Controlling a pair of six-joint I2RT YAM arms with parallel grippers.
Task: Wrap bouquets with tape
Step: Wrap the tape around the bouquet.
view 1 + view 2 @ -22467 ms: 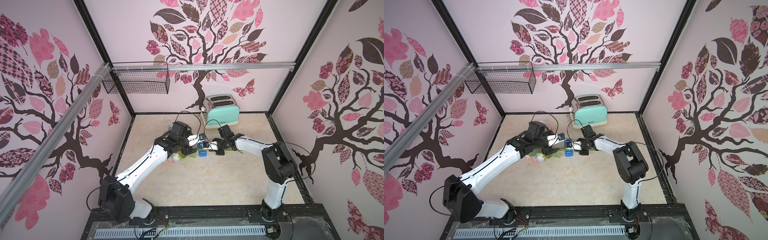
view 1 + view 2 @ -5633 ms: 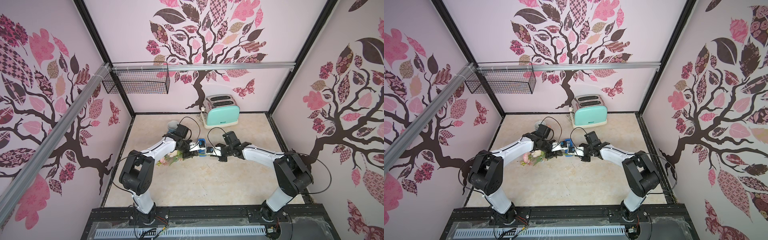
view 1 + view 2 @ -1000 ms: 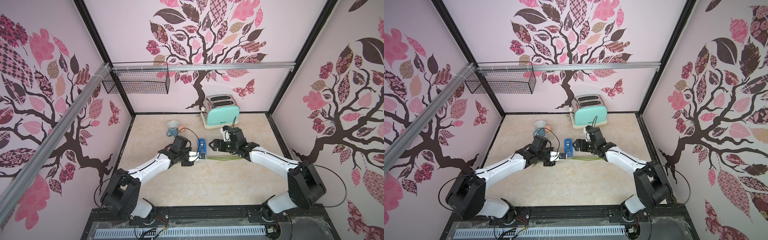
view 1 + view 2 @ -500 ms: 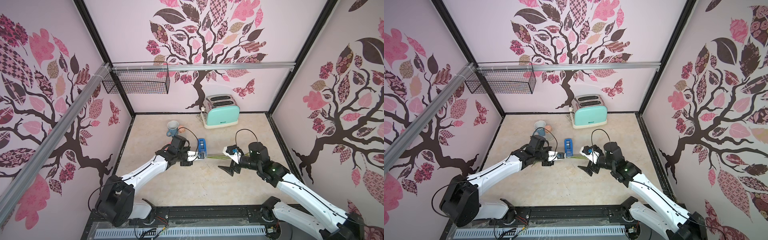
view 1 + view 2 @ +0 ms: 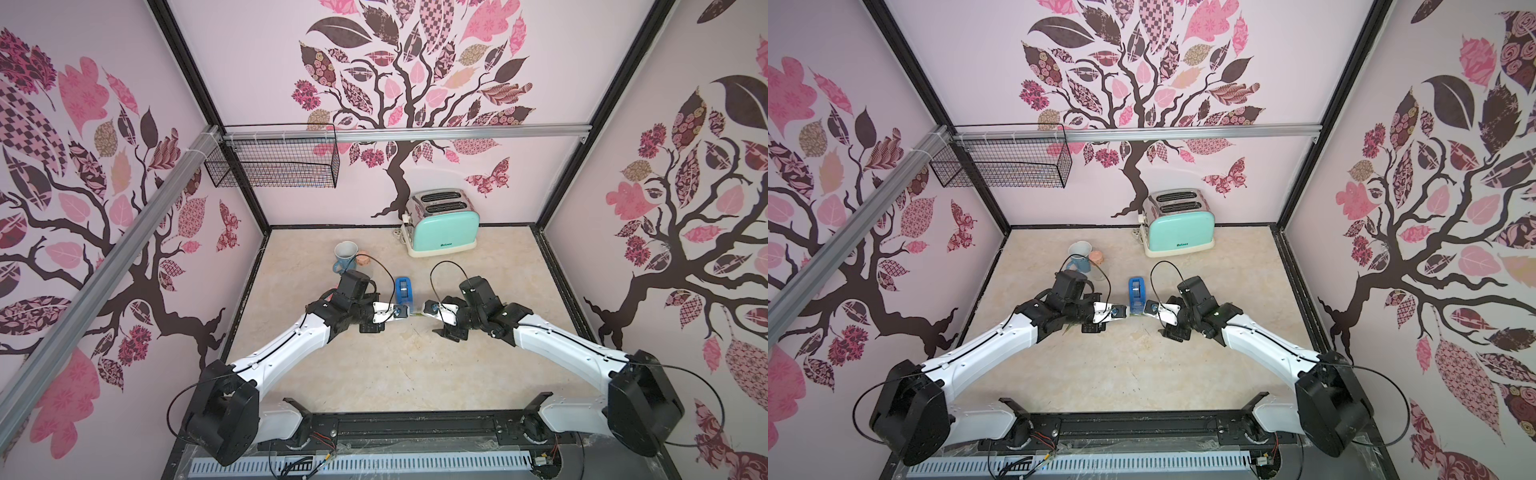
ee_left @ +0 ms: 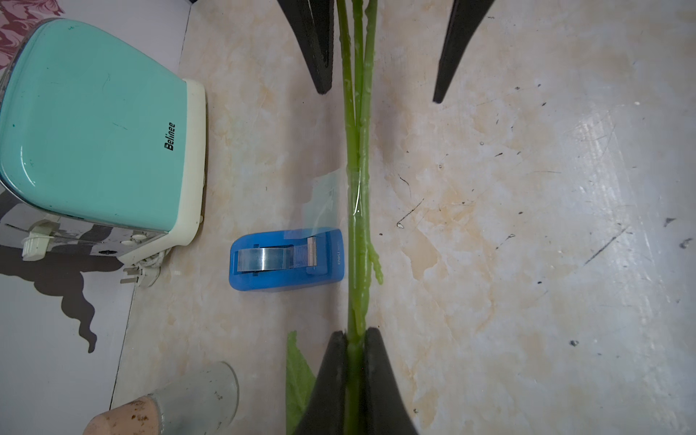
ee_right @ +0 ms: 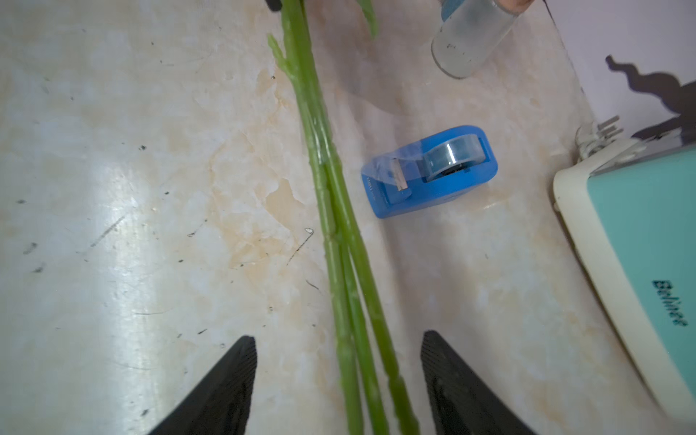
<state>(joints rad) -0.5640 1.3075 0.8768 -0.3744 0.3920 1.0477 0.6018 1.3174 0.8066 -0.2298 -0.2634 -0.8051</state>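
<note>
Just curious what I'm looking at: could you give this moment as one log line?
left gripper: shut on stems | right gripper: open, astride stems | tape strip: on stems, flap sticking out | dispenser: not held

Glossy blue plastic tape dispenser; waxy, slightly bumpy green plastic bouquet stems; smooth, glossy mint toaster; polished marble-look counter, scuffed and scratched.

Bouquet stems leave each wrist view's edge, blooms hidden
</note>
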